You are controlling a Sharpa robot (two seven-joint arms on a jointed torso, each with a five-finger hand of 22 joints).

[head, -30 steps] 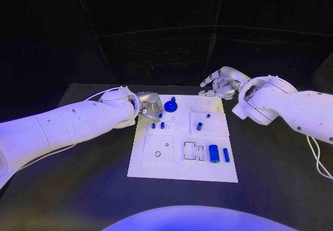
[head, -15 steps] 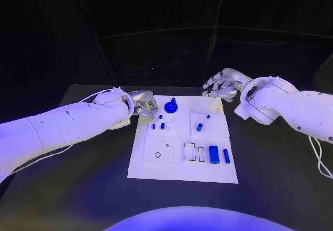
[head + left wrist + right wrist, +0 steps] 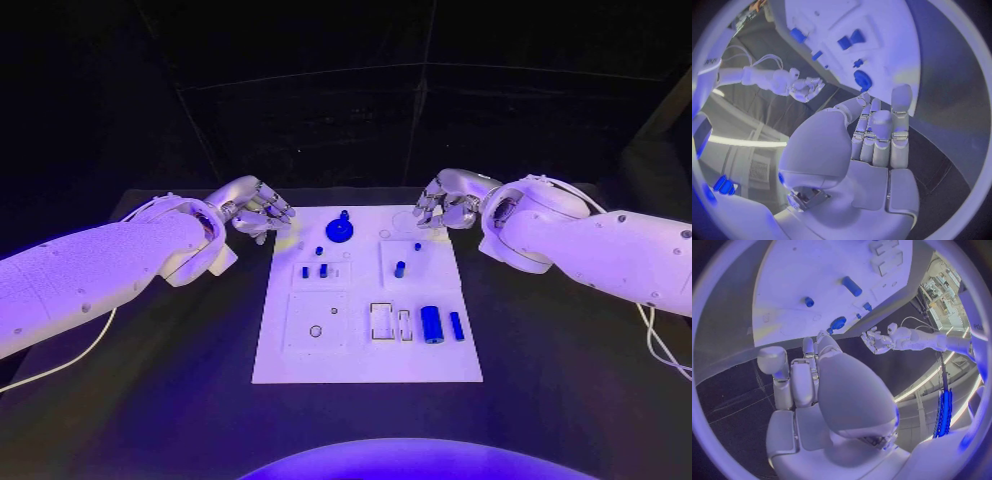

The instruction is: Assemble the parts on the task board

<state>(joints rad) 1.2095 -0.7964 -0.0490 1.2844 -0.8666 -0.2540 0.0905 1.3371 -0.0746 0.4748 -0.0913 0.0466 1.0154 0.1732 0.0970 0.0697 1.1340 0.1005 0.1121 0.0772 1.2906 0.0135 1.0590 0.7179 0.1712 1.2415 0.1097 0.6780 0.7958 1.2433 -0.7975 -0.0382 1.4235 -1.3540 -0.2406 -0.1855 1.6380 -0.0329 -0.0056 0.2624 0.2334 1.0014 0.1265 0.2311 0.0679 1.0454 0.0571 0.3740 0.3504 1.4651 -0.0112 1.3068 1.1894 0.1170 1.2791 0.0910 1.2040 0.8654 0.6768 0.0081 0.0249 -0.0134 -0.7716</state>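
Note:
The white task board [image 3: 368, 345] lies in the middle of the black table. A round blue knob part [image 3: 340, 230] stands near its far edge. Several small blue pegs [image 3: 323, 270] stand around the board's middle, and a thick blue cylinder [image 3: 431, 323] lies beside a slimmer one [image 3: 456, 325] at the near right. My left hand [image 3: 253, 208] hovers off the board's far left corner, fingers straight, holding nothing. My right hand [image 3: 444, 200] hovers at the far right corner, also empty. The left wrist view shows the left hand [image 3: 873, 145] pointing toward the knob [image 3: 862, 80]. The right wrist view shows the right hand [image 3: 817, 375] over the table beside the board [image 3: 817, 285].
Rectangular recesses [image 3: 381, 320] and a round hole [image 3: 316, 331] mark the board's near half. Bare black table surrounds the board on all sides. Both white forearms reach in from the sides, the left arm [image 3: 101, 270] low over the table's left part.
The camera has shifted. My left hand has drawn back leftward from the knob, off the board's edge. My right hand has come down closer to the board's far right corner.

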